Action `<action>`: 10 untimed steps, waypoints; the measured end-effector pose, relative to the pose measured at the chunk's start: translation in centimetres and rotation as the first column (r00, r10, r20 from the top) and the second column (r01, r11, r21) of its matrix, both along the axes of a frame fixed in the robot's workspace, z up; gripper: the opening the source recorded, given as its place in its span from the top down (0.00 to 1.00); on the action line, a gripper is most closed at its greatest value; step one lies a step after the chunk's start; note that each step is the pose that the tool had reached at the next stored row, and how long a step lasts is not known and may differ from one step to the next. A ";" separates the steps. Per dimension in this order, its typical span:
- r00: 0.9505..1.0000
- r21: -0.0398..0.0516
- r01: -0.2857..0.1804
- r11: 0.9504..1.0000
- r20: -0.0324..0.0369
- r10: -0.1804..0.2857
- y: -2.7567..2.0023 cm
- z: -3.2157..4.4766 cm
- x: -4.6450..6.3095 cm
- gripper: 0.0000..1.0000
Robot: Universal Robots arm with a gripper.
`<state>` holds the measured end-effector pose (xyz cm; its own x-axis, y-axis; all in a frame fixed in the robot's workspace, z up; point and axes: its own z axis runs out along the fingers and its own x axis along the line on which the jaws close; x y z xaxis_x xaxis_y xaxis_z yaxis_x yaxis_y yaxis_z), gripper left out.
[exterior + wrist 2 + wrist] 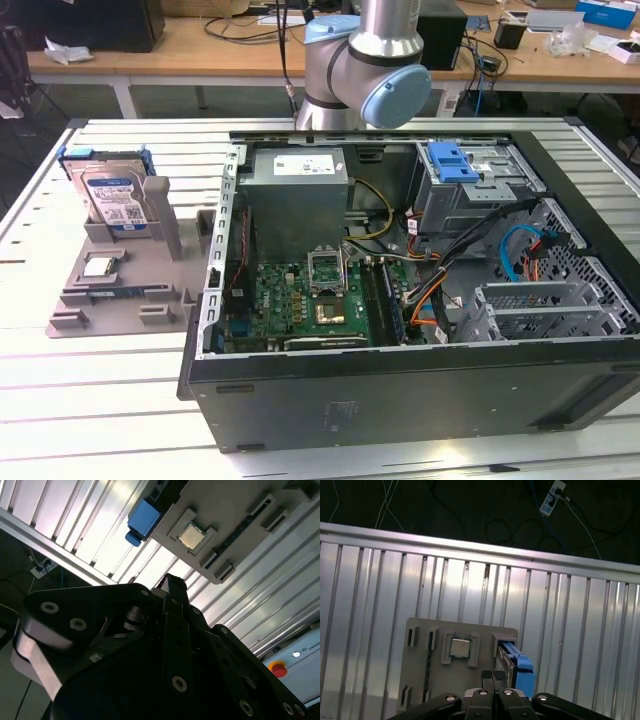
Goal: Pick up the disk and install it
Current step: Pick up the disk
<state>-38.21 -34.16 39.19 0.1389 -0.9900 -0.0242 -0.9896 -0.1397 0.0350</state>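
Silver rectangular metal disk (112, 195) is showing a blue-and-white label and sitting in a blue plastic frame. Flat plastic holder tray (130, 300) is reading plain grey; small square chip (98, 266) is shining silver. Ribbed metal worktop (100, 400) is showing silvery-white parallel stripes. Boxy computer case (400, 400) is looking black, its motherboard (300, 295) green, its plastic bracket (450, 160) blue. Claw (493, 674) is showing matte black.

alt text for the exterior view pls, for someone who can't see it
The disk stands upright in a grey holder at the exterior view's left, with a small square chip lying flat on the same holder. An open computer case takes up the middle of the slatted metal table, and the robot arm rises behind it.
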 end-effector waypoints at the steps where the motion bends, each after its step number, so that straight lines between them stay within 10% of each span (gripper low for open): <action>1: 1.000 0.000 -0.010 1.000 0.000 0.010 0.00 0.00 0.0 0.89; 10: 0.994 -0.002 0.112 0.994 0.000 -0.112 0.00 -0.10 0.0 0.89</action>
<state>-38.21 -34.16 39.09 0.0268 -0.9994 -0.0221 -0.9990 -0.0276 0.0352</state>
